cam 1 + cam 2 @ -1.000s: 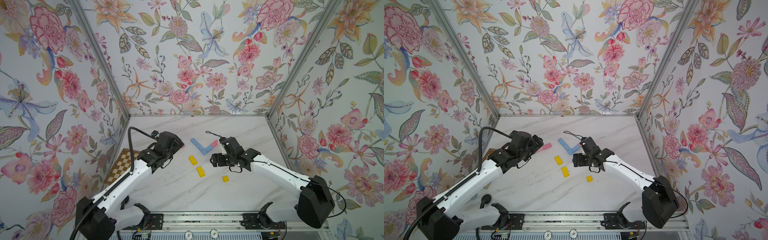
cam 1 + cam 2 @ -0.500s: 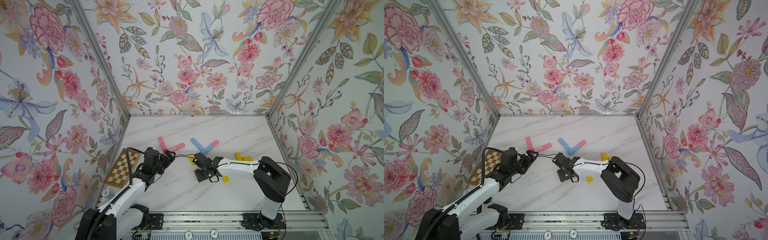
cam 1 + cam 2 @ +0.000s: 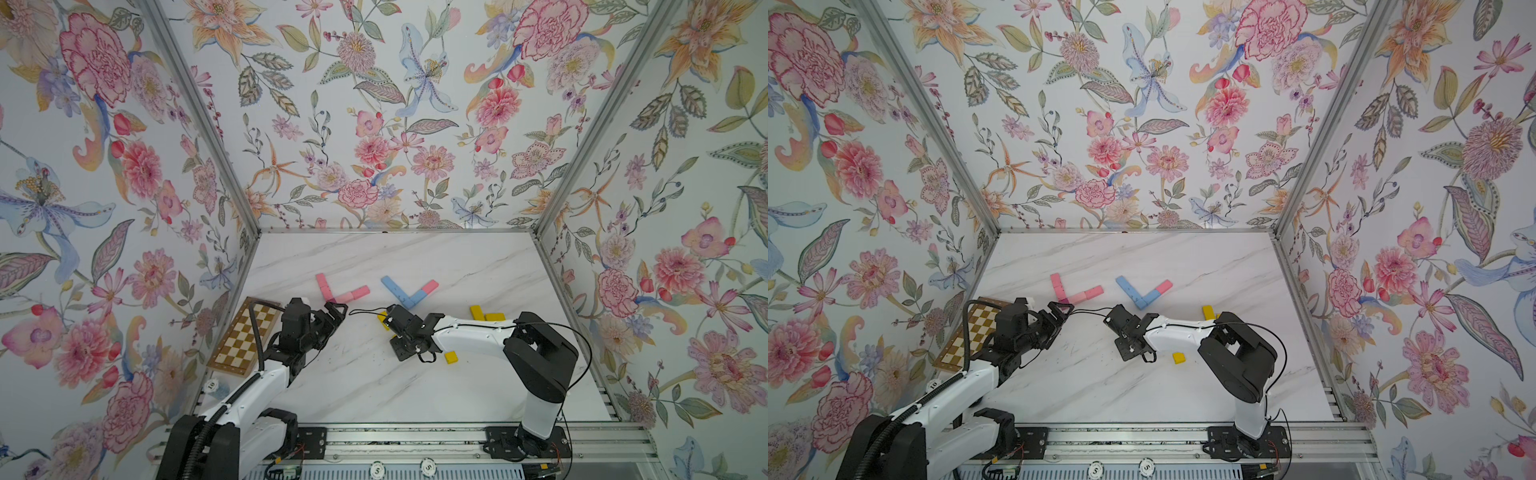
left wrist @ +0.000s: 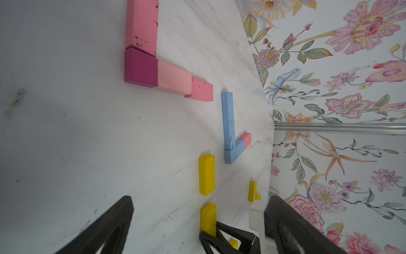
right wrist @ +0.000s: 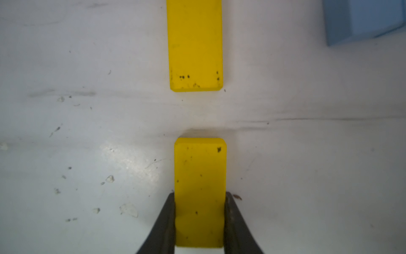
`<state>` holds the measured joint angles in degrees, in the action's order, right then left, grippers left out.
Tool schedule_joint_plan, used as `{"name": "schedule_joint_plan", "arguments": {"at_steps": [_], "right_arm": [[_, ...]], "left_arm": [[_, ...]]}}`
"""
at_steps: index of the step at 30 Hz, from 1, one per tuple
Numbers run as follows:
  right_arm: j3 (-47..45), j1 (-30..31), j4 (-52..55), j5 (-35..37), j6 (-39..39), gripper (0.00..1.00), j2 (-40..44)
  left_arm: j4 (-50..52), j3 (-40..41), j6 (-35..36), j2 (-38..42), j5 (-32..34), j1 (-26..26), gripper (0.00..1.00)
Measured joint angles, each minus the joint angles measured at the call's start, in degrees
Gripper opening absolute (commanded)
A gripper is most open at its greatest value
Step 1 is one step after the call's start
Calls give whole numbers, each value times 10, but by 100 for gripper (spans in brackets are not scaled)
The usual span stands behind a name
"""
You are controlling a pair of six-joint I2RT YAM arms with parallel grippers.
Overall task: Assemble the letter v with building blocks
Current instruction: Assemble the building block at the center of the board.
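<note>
Right wrist shows our right gripper (image 5: 200, 195) pinched tight on a yellow block (image 5: 200, 167), flat on the tabletop (image 5: 87, 132) mid-scene, in line with a second block (image 5: 195, 44), apart; our left gripper (image 4: 198, 198) gapes empty.

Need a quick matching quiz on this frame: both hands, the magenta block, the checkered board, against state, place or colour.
1 right hand
2 left hand
3 magenta block
4 checkered board

A open, empty
B corner of the pink V
C shut on a yellow block
D brown and cream

Pairs: 1-C, 2-A, 3-B, 4-D
</note>
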<state>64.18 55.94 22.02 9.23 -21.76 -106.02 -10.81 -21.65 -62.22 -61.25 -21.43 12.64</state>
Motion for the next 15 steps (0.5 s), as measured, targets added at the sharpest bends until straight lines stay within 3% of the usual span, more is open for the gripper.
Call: {"name": "schedule_joint_plan", "arguments": {"at_steps": [15], "right_arm": [[49,-6,13,0,26,20,-36]], "left_arm": [[-19,8,-1,-22,-39,-42,99]]}}
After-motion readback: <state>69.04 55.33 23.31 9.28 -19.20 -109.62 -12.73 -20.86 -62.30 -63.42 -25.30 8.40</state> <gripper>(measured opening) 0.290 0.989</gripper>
